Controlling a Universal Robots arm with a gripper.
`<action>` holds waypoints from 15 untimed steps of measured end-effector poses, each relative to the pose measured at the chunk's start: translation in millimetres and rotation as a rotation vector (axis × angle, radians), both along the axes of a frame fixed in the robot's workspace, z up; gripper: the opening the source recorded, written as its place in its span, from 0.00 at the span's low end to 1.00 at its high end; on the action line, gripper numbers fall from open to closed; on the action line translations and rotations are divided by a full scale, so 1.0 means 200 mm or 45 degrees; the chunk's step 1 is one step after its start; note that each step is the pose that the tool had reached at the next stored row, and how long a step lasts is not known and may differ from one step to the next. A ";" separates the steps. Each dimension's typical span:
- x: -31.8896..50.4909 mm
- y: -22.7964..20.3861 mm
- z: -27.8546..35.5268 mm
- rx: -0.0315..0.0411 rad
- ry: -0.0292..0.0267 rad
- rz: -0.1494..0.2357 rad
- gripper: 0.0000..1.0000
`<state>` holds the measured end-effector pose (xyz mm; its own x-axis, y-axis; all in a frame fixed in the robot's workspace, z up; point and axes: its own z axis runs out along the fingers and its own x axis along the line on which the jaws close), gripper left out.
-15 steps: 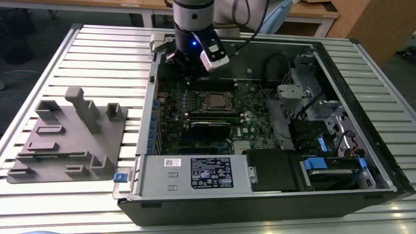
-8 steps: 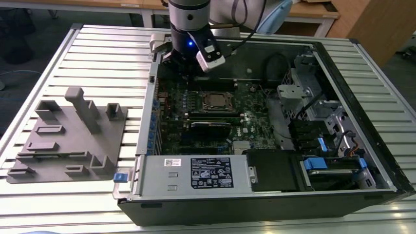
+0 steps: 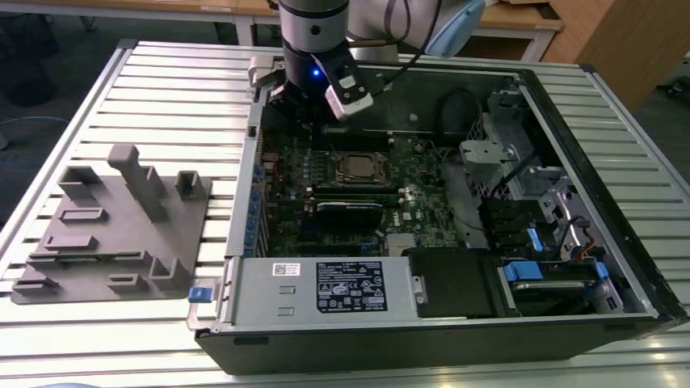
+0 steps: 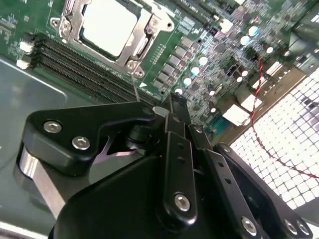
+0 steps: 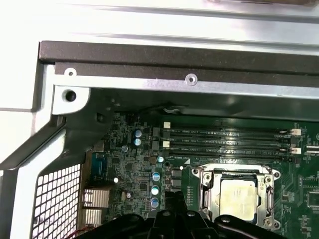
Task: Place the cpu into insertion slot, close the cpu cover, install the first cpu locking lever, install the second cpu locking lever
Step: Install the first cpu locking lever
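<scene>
Hand hovers near socketed cpu.

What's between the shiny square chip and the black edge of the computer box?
In the first wrist view, long narrow black memory slots lie between the cpu and the case edge.

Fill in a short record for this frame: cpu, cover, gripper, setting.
cpu: seated in the insertion slot, silver top showing
cpu cover: down, framing the cpu
gripper: over the motherboard, beside the slot, not touching it
setting: open computer case on slatted table; grey fixture on the exterior view's left
</scene>
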<state>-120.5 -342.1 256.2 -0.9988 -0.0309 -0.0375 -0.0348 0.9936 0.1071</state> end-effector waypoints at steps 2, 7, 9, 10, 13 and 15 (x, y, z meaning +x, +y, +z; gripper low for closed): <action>0.000 0.000 0.000 0.0002 0.0000 0.000 0.11; -0.018 0.000 -0.008 0.0025 -0.0003 0.000 0.11; -0.018 0.001 -0.010 0.0118 -0.0002 0.000 0.11; -0.018 0.002 -0.011 0.0196 -0.0003 0.000 0.11; -0.018 0.006 -0.013 0.0372 -0.0003 0.000 0.11; -0.018 0.009 -0.014 0.0434 -0.0004 0.000 0.11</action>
<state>-124.2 -340.3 253.4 -0.9988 -0.0296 -0.0389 -0.0348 0.9894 0.1408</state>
